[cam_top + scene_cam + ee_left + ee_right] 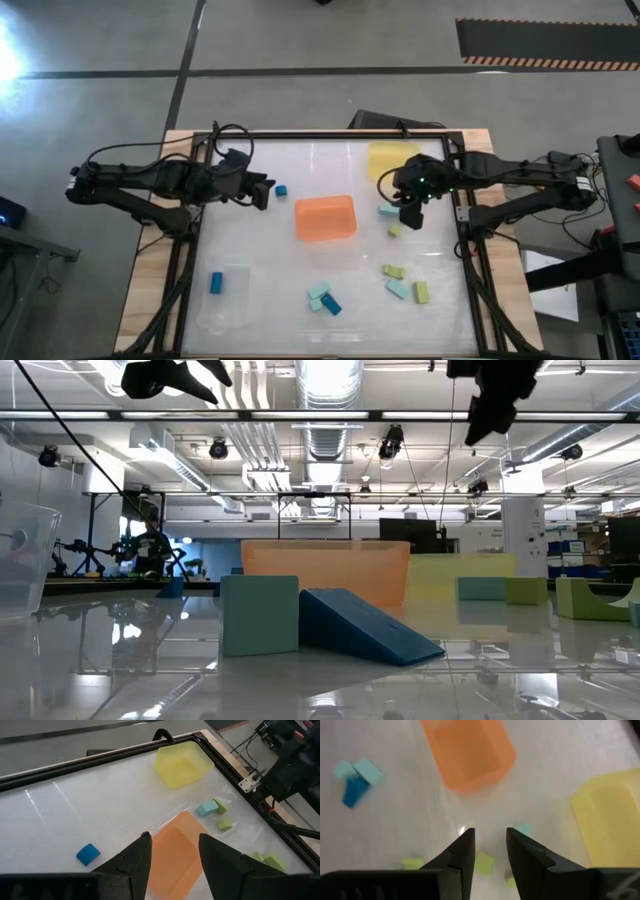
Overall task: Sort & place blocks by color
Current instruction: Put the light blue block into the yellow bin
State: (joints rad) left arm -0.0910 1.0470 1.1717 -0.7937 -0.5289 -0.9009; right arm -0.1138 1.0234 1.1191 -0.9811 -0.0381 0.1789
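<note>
We see a glossy white table (300,270) framed in black on a grey concrete floor; the low view shows an open workshop with ceiling ducts. Blocks lie scattered around the orange tray (325,217), with a dark blue block (281,190) just beside our left gripper (265,192), its fingers spread and empty. Our right gripper (409,218) hovers parted, empty, above a teal block (388,209) near the yellow tray (392,158).

Three dark blue blocks (281,190), four teal (387,209), four yellow-green (394,271), three trays (325,218)
</note>
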